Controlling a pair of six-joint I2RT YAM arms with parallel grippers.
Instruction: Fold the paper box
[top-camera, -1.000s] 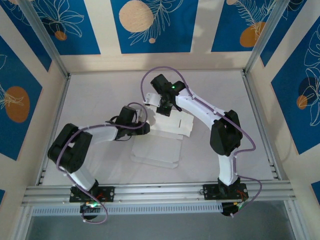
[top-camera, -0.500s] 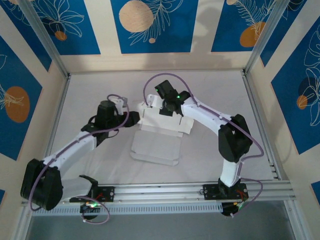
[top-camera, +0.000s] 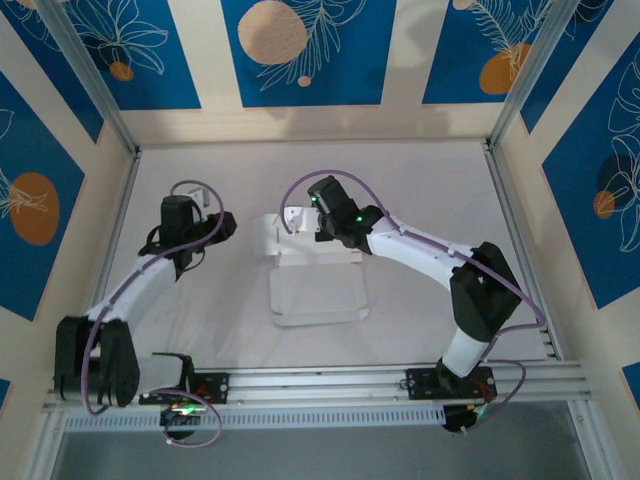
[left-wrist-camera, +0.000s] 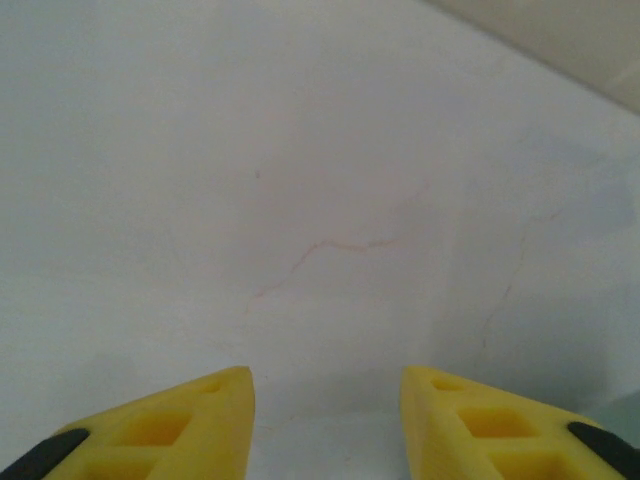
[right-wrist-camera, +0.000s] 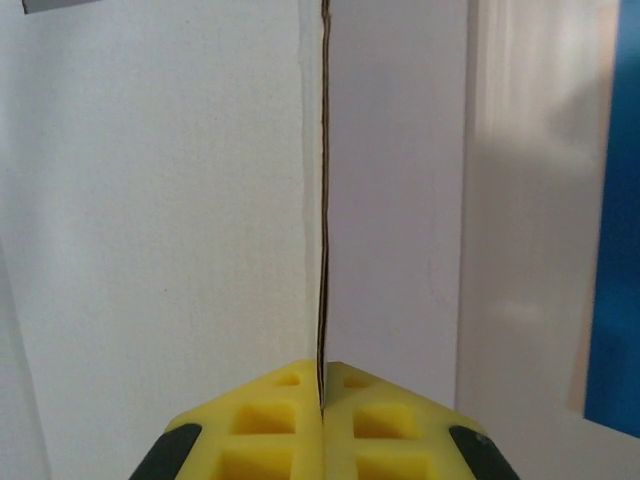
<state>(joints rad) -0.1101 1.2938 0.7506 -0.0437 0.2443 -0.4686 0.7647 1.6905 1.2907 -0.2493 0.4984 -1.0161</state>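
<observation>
You are mid-fold: your right gripper (right-wrist-camera: 322, 388) pinches a raised flap of the paper box (top-camera: 318, 290) in the middle of the table (top-camera: 430, 190), so next bring your spread, empty left gripper (left-wrist-camera: 327, 405) over to press the crease

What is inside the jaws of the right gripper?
A thin edge of the paper box, seen edge-on, is pinched by the shut jaws of the right gripper. The strip of card between them is covered.

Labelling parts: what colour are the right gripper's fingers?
Yellow fingers, best in right wrist view.
</observation>
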